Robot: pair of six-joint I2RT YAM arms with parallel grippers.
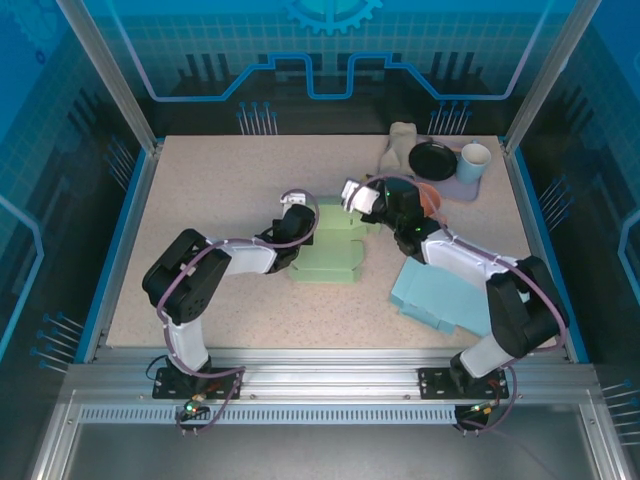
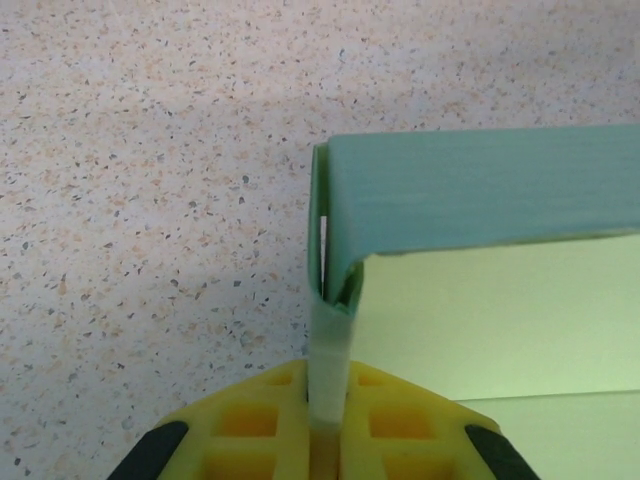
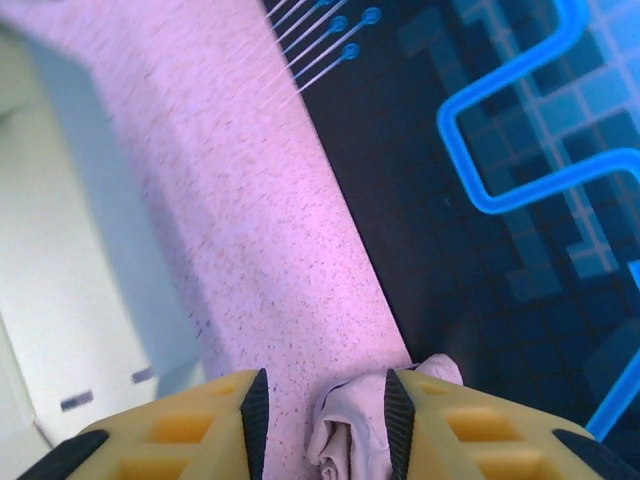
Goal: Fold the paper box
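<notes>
At table centre | left gripper [image 2: 327, 405] clamps left wall of paper box [image 1: 335, 258] (thin flap) | right gripper [image 3: 327, 408] part-open, empty, box to its left

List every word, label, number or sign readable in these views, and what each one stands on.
None: no readable text in any view.
green paper box: blank; two dark marks on it look like slots, too blurred to tell.
back wall: gear emblem and circuit lines, no words.
cup: no label visible.
</notes>
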